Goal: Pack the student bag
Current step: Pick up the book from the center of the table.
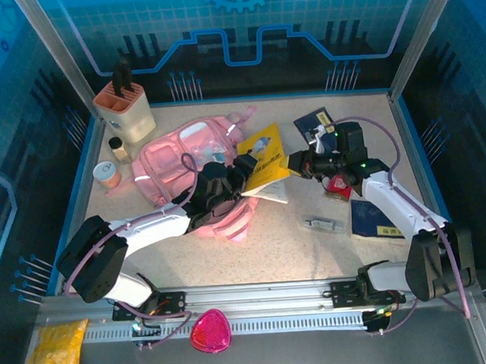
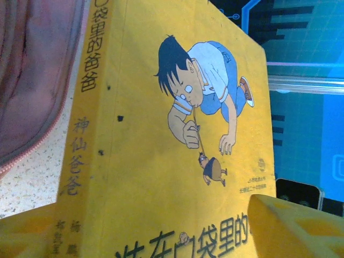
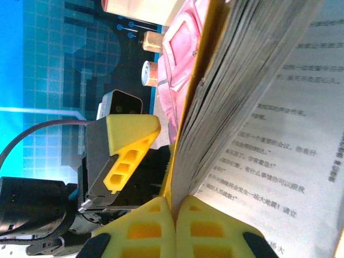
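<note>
Student bag (image 1: 176, 163) beside yellow book (image 1: 262, 160); right jaws pinch its edge.

Overhead, light falls from above: the table (image 1: 297, 253) is bright at centre, the frame's corners are dim, and shadows are short and soft. Left wrist view: the book (image 2: 150, 161) is fairly sharp, while the bag (image 2: 32, 80) at upper left and the lower right corner are blurred. Right wrist view: the bottom edge is soft and the pages (image 3: 279, 134) are washed pale at right.
</note>
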Robot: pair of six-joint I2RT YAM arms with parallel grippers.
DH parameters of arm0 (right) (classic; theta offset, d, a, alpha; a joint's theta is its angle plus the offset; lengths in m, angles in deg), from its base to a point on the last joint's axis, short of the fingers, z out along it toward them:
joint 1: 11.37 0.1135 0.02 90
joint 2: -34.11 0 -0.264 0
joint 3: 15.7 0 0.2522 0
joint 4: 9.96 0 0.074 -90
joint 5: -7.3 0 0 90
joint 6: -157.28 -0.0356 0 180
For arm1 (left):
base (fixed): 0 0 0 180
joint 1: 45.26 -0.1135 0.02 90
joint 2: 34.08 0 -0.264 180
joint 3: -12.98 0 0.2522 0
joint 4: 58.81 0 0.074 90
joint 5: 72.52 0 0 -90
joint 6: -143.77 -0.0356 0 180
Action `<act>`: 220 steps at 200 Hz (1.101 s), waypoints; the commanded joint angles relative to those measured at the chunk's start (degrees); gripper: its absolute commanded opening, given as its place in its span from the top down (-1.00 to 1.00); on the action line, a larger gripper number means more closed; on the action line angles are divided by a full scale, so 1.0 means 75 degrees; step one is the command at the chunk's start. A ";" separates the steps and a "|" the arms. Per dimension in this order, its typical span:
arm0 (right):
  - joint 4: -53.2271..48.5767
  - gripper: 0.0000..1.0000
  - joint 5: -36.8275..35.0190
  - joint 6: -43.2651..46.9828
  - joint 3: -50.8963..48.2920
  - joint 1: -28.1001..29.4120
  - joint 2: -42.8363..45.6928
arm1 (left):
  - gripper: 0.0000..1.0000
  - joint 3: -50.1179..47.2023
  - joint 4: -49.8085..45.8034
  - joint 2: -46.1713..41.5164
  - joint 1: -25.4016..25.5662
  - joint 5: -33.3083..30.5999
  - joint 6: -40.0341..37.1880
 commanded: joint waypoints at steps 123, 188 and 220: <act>-0.0726 1.00 0.0083 0.1145 0.0248 -0.0391 0.0070 | -0.29 -0.0178 0.0526 -0.0487 0.0034 0.0129 -0.0358; -0.0863 1.00 0.0139 0.1355 0.0309 -0.0469 -0.0044 | -0.29 -0.0154 0.0447 -0.0508 0.0024 0.0334 -0.0475; -0.0930 1.00 0.0183 0.1403 0.0302 -0.0577 -0.0084 | -0.07 -0.0272 0.0371 -0.0610 0.0031 0.0342 -0.0495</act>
